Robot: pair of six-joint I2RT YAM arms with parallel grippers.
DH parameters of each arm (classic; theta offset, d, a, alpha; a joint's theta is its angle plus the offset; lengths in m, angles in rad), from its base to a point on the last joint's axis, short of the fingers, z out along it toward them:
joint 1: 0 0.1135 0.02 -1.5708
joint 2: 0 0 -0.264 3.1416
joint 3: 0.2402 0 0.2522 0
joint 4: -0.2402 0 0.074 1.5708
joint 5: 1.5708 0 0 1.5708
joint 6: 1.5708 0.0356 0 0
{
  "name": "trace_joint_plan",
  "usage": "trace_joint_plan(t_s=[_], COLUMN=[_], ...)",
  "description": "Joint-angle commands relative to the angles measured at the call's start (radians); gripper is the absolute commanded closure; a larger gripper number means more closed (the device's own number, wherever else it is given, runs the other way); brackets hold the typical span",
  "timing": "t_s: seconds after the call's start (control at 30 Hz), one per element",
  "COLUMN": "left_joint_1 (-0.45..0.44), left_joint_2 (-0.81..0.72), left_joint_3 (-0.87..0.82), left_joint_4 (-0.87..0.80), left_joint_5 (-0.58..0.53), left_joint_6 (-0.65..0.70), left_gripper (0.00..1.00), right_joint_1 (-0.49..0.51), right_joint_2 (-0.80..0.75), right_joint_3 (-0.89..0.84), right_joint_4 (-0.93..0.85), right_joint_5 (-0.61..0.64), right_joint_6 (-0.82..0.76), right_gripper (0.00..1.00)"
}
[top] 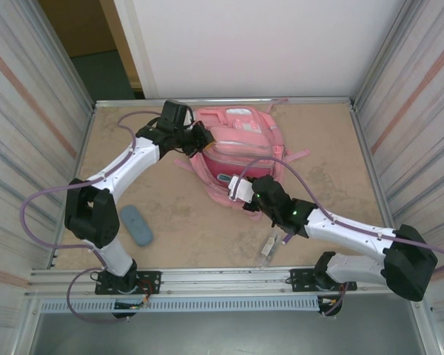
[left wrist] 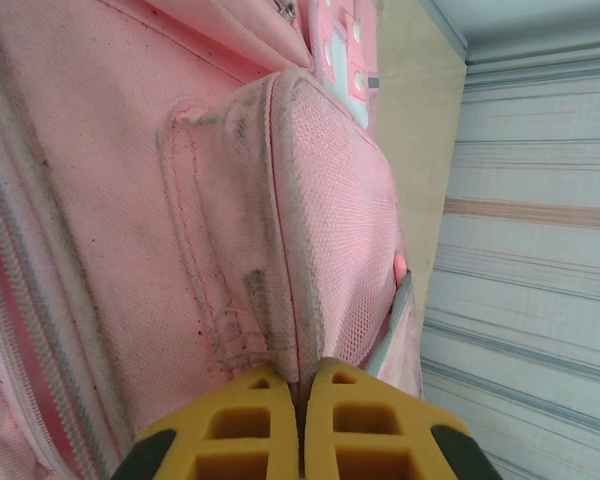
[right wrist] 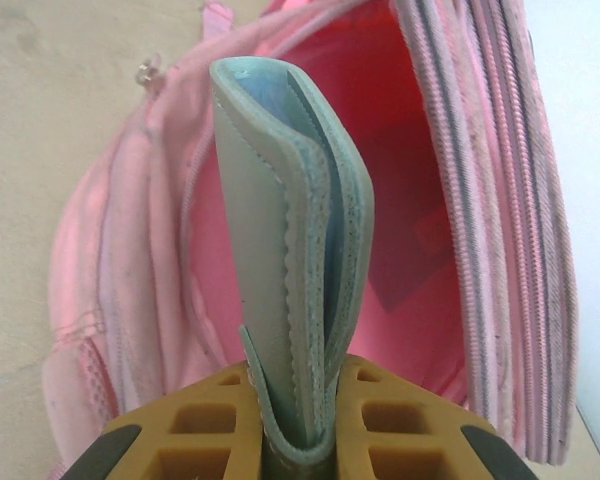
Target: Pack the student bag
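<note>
- My left gripper (left wrist: 302, 388) is closed: in the left wrist view its yellow fingers (left wrist: 242, 425) meet with no gap, pinching a raised, grubby seam of pink fabric.
- That fabric belongs to the student bag (left wrist: 100, 200). From above, the left gripper (top: 204, 138) sits at the bag's left side, towards the far end.
- My right gripper (right wrist: 296, 392) is clamped on a pale grey-blue pouch (right wrist: 280, 250). The pouch is folded, has a stitched edge, and stands upright out of the jaws.
- In the right wrist view the pouch's upper end is in front of the bag's open compartment (right wrist: 400, 250), whose lining looks deep pink. I can't tell whether it touches the lining.
- Rows of zip run along the right side of that opening, and the outer pink shell (right wrist: 120, 320) bulges to the left.
- From above, the right gripper (top: 242, 190) is at the near edge of the student bag (top: 233, 129).
- The bag lies on the table (top: 325, 155), in the far half and near the centre.
- A blue case (top: 135, 224) lies on the near left of the table, well apart from the bag.
- A small clear item (top: 268, 248) lies near the front edge, just beside my right arm. It is too small to identify.
- Ribbed wall panels (top: 29, 96) close in both sides.
</note>
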Motion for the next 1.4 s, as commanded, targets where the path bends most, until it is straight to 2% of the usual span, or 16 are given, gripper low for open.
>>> trace_joint_plan(t_s=[0.0,0.2,0.37,0.6,0.87,0.97,1.07,1.2,1.37], left_joint_1=[-0.003,0.007,0.013,0.012,0.017,0.019,0.028,0.035,0.035], left_joint_2=[-0.089,-0.102,-0.113,-0.114,-0.128,-0.129,-0.125,-0.125,-0.135], left_joint_3=[0.002,-0.011,-0.006,-0.021,-0.031,-0.028,-0.026,-0.025,-0.029], left_joint_4=[0.111,0.097,0.087,0.051,0.045,0.042,0.038,0.032,0.031], left_joint_5=[0.068,0.083,0.103,0.141,0.16,0.168,0.178,0.181,0.181], left_joint_6=[-0.011,-0.052,-0.057,-0.047,-0.04,-0.039,-0.034,-0.034,-0.034], left_gripper=[1.0,1.0,1.0,1.0,1.0,1.0,1.0,1.0,1.0], right_joint_1=[-0.02,-0.016,-0.058,-0.113,-0.165,-0.17,-0.162,-0.16,-0.176], right_joint_2=[0.023,0.201,0.444,0.68,0.918,0.921,0.829,0.719,0.721], right_joint_3=[-0.007,0.093,0.16,0.316,0.495,0.521,0.485,0.422,0.441], right_joint_4=[0.065,0.058,0.256,0.368,0.559,0.571,0.451,0.407,0.486], right_joint_5=[0.034,0.072,0.188,0.152,0.241,0.25,0.123,-0.006,0.013], right_joint_6=[0.009,-0.125,-0.236,-0.353,-0.52,-0.554,-0.556,-0.56,-0.611], right_gripper=[1.0,1.0,1.0,0.97,0.97,0.97,0.97,0.97,0.98])
